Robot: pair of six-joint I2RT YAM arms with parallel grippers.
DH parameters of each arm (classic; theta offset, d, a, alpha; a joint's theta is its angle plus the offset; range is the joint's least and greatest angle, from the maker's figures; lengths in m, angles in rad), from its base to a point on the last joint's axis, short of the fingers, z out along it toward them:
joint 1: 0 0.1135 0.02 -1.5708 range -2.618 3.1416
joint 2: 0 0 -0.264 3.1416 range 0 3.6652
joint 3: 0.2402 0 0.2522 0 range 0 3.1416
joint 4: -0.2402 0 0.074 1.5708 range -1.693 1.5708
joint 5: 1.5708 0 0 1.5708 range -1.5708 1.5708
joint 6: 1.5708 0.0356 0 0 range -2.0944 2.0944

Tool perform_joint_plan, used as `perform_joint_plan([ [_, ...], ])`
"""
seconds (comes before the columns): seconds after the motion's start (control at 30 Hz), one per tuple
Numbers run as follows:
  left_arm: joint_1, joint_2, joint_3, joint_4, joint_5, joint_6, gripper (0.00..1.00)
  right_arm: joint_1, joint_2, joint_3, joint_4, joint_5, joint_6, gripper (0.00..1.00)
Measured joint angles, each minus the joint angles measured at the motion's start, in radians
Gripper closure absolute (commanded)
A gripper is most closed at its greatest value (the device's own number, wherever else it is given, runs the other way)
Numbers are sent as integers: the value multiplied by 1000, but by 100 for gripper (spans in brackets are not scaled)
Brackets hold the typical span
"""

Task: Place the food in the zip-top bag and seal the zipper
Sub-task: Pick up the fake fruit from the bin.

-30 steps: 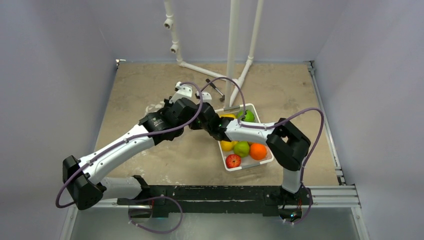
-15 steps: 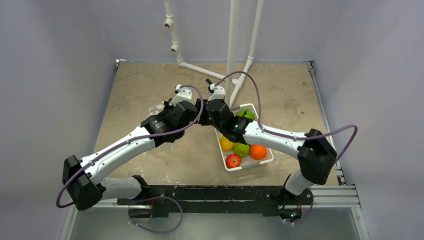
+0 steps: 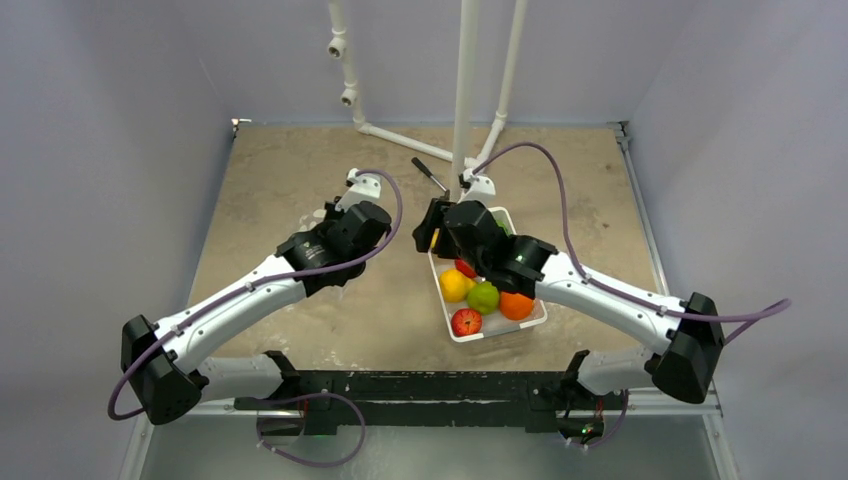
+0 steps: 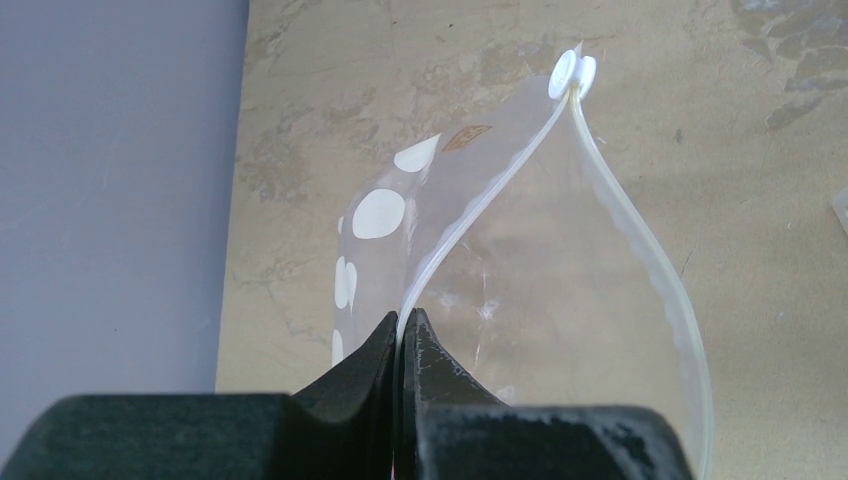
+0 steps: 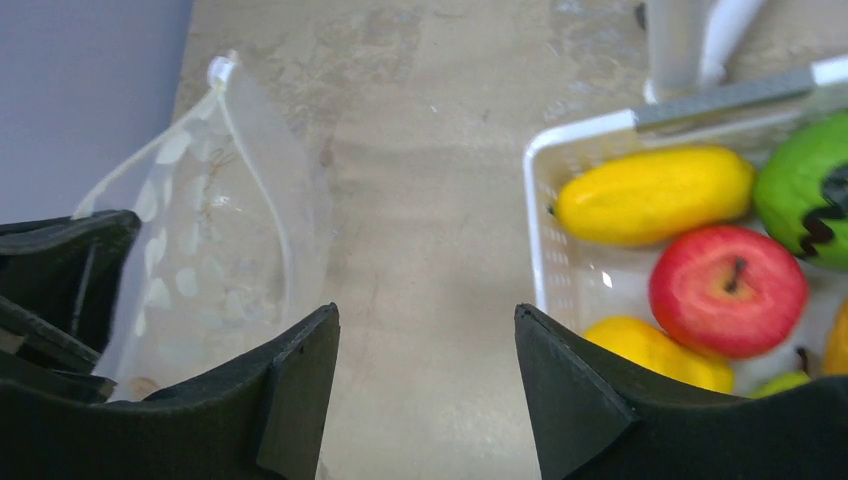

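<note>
The zip-top bag (image 4: 520,270) is clear with white dots, and its mouth gapes wide. My left gripper (image 4: 403,320) is shut on the zipper (image 4: 470,205) strip of the near lip; the white slider (image 4: 572,72) sits at the far end. My right gripper (image 5: 425,335) hangs open and empty over bare table, between the bag (image 5: 210,230) and the white tray (image 5: 535,200). The food lies in the tray: a red apple (image 5: 727,288), yellow pieces (image 5: 655,195) and a green piece (image 5: 805,185). From above I also see an orange (image 3: 516,304) and another red apple (image 3: 466,321).
White pipe uprights (image 3: 465,100) stand just behind the tray (image 3: 500,328). A small black tool (image 3: 428,173) lies on the table near their foot. Grey walls close in the table on the left, right and back.
My right gripper has drawn away from the bag and my left gripper, swung right to the tray's left edge, and opened its jaws. The left gripper has kept its hold.
</note>
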Motion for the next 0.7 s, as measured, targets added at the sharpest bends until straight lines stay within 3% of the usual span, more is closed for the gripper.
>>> perform_joint_plan([
  [0.4,0,-28,0,0,21,0,100,0,-36,-16,-400,76,219,29],
  [0.7,0,-43,0,0,42,0,100,-1,-46,-105,-489,77,274,22],
])
